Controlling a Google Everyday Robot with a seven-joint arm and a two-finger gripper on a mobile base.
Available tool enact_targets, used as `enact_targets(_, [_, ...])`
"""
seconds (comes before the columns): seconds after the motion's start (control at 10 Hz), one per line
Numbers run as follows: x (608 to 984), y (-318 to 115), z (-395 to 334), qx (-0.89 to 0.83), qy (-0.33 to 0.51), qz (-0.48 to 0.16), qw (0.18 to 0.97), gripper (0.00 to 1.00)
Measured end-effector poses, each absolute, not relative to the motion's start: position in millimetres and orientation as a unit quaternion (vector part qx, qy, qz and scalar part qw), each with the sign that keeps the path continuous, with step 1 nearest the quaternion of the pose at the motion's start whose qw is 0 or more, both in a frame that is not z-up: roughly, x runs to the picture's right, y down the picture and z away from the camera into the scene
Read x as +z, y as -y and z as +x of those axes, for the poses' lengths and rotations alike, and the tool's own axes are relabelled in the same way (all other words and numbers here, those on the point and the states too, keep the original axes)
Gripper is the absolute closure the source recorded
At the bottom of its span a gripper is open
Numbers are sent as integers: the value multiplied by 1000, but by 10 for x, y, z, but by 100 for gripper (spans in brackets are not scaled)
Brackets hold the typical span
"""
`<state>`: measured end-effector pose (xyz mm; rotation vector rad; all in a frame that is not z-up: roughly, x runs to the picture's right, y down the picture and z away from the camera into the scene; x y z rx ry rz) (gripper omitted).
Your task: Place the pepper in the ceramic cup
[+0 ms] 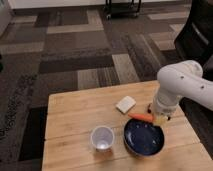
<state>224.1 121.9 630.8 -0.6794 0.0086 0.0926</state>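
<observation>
Orange-red and slim, the pepper (141, 117) lies nearly level just over the far rim of the dark blue dish (144, 146), with its thin end pointing left. Its right end meets the tool (160, 119), which hangs below the bulky white arm (181, 85) at the right side of the wooden desk (75, 115). The tool seems to be pinching the pepper there, but the arm covers most of it and the grip itself is hard to make out. The ceramic cup (102, 138) stands upright just left of the dish, apart from the pepper. A pale square piece (125, 104) lies behind the dish. A small dark thing (150, 106) shows beside the arm, mostly hidden. The right edge of the view cuts off the arm, and the bottom edge cuts off the desk.
</observation>
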Motion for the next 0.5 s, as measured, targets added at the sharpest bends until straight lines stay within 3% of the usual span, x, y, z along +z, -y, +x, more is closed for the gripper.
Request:
enact_targets(0.2, [6308,-1217,2234,43,-5,-333,942,100])
enact_targets(0.5, [6196,-920,1726,-59,11,-278,959,100])
